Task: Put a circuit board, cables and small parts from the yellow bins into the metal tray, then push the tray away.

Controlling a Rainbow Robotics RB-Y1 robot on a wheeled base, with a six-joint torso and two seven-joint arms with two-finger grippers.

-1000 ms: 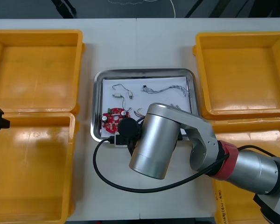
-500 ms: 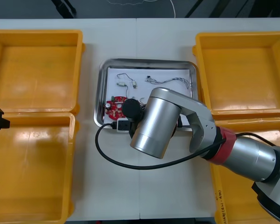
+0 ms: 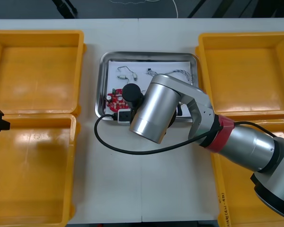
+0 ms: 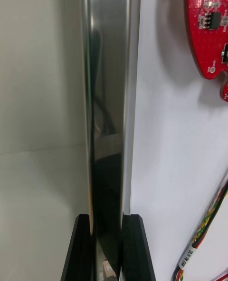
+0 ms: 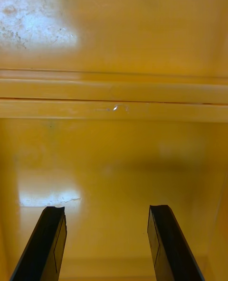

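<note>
Right tool (image 4: 107, 221) is clamped on the thin, shiny near rim of the rectangular metal tray (image 3: 102, 80) mid-worktop (image 3: 146, 179). The round red circuit board (image 3: 115, 99) lies flat on its white lining. Left tool (image 5: 107, 212), fingers apart, hangs over a glossy yellow bin (image 5: 114, 157).

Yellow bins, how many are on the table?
4 yellow bins: two on the robot's left, far and near; two on its right, far and near, partly covered by the right arm.
</note>
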